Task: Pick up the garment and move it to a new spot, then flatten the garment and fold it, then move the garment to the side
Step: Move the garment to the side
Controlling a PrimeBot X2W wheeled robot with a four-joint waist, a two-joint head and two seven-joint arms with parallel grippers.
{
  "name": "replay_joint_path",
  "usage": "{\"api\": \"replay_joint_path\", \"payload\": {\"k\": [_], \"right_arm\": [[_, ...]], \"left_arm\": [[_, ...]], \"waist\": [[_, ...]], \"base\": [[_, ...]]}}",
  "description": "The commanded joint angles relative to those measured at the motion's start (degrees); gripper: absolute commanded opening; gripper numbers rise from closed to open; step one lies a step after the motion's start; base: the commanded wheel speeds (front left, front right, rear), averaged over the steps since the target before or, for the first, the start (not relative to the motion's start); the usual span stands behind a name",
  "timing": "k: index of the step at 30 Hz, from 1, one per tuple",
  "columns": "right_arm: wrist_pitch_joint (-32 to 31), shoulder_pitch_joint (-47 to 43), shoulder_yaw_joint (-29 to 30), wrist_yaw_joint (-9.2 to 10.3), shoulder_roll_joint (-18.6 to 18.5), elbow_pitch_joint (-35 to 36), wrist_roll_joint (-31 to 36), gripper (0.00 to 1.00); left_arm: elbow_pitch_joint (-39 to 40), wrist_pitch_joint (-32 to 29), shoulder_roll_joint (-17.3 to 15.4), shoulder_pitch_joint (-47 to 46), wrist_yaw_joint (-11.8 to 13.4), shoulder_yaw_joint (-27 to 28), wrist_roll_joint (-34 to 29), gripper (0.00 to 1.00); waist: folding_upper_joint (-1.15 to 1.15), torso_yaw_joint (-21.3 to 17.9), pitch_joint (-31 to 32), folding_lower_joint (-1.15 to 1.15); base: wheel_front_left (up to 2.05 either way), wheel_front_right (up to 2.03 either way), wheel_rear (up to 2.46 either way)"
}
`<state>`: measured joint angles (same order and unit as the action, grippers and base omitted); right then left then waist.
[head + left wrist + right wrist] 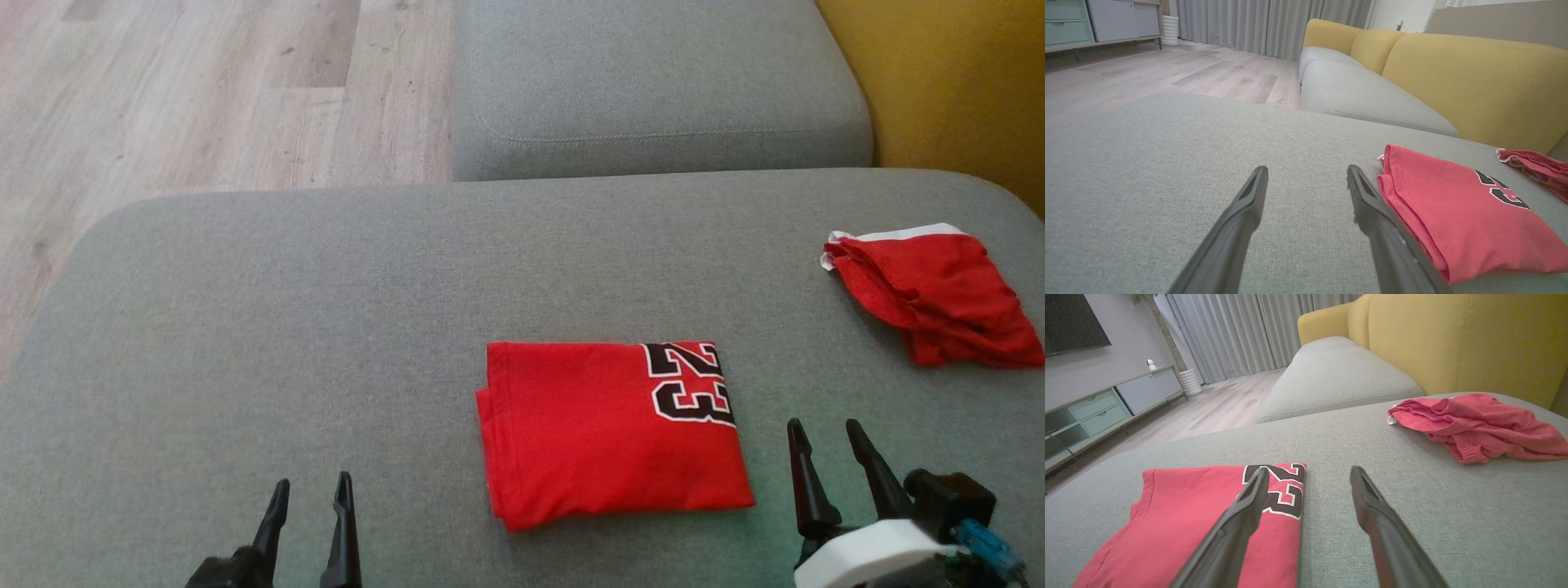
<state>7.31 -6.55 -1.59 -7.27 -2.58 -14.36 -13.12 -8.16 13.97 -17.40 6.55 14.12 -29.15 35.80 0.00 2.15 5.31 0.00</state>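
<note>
A red garment (604,433) printed with a black 23 lies folded into a neat rectangle on the grey cushion (245,327), near its front middle. My left gripper (313,480) is open and empty, low over the cushion to the left of the fold. In the left wrist view its fingers (1307,169) point past the folded garment (1457,212), whose edge lies just right of them. My right gripper (823,425) is open and empty beside the fold's right edge. In the right wrist view its left finger overlaps the folded garment (1180,514), while the gripper (1309,470) spans bare cushion.
A second red garment (939,294) with a white band lies crumpled at the cushion's far right, also seen as a rumpled heap (1474,424). Another grey seat cushion (653,82) lies beyond, a yellow backrest (955,82) to the right, and wood floor (204,90) to the left.
</note>
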Motion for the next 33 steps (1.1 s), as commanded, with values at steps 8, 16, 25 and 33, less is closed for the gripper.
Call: {"api": "replay_joint_path", "payload": {"k": [8,16,25,33], "right_arm": [[-0.25,3.65,-1.7,-0.22,-0.3,0.14,0.63,1.0],[-5.06,9.58,0.25,-0.22,-0.3,-3.64,1.62,1.0],[-16.37,19.06,3.94,-0.22,-0.3,-17.33,4.79,1.0],[-19.52,21.59,2.92,-0.22,-0.3,-25.04,3.28,1.0]], "left_arm": [[1.65,0.88,-0.74,-2.25,0.35,2.4,-0.35,1.0],[1.48,0.65,-0.69,-3.01,0.33,1.88,-0.64,1.0],[0.67,0.47,-0.1,-4.05,0.09,1.05,-0.9,1.0],[0.1,0.64,0.31,-4.52,-0.17,1.08,-1.14,1.0]], "waist": [[0.0,0.55,-0.35,0.0],[0.0,2.4,-1.38,0.0],[0.0,8.09,-4.43,0.0],[0.0,10.48,-6.93,0.0]], "base": [[0.0,0.0,0.0],[0.0,0.0,0.0],[0.0,0.0,0.0],[0.0,0.0,0.0]]}}
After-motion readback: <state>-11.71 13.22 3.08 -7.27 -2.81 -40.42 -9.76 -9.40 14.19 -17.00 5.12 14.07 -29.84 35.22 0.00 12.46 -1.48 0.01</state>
